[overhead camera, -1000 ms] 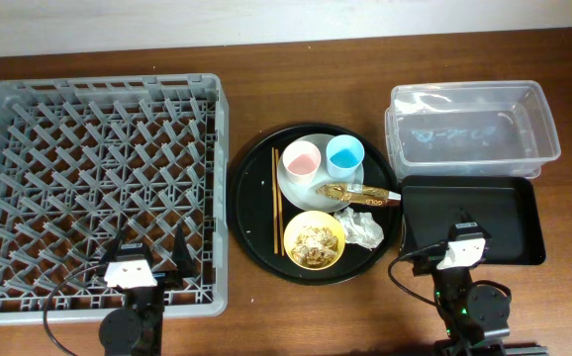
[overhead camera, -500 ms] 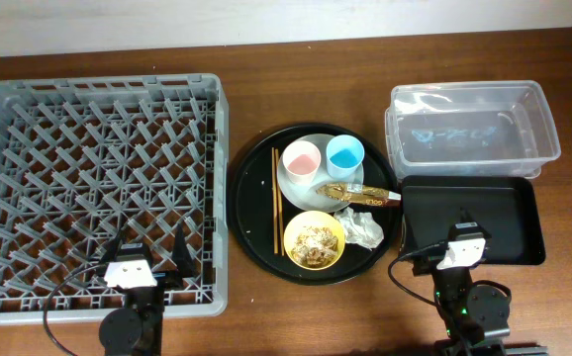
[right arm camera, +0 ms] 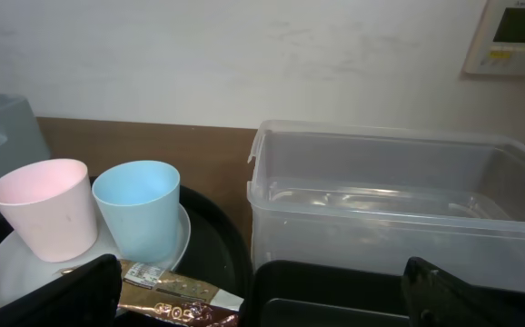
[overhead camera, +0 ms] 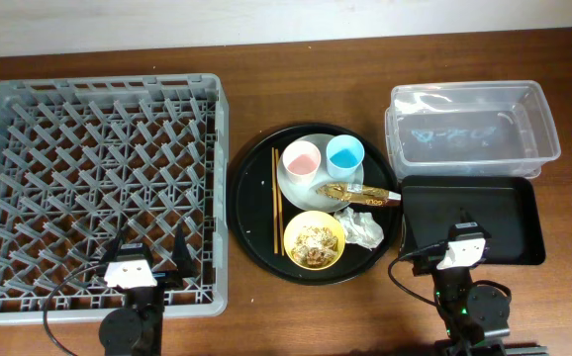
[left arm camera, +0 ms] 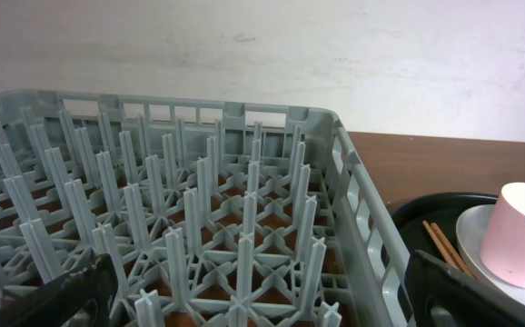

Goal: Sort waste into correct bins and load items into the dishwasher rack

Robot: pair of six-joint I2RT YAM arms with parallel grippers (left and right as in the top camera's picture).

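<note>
The grey dishwasher rack (overhead camera: 108, 91) fills the left and holds nothing. My left gripper (overhead camera: 145, 252) is open over its near edge (left arm camera: 258, 304). On the round black tray (overhead camera: 256, 198) sit the plate (overhead camera: 296, 186) with a pink cup (overhead camera: 301, 158) and a blue cup (overhead camera: 345, 155), the chopsticks (overhead camera: 276, 203), a gold wrapper (overhead camera: 360, 193), a white tissue (overhead camera: 362, 229) and a yellow bowl (overhead camera: 314, 240) of scraps. My right gripper (overhead camera: 461, 232) is open over the near end of the shallow black tray (overhead camera: 504, 213), in front of the clear tub (overhead camera: 469, 129).
Bare wood shows between the rack and the round tray (overhead camera: 229, 119). A white wall stands behind the table. Cables trail beside each arm base.
</note>
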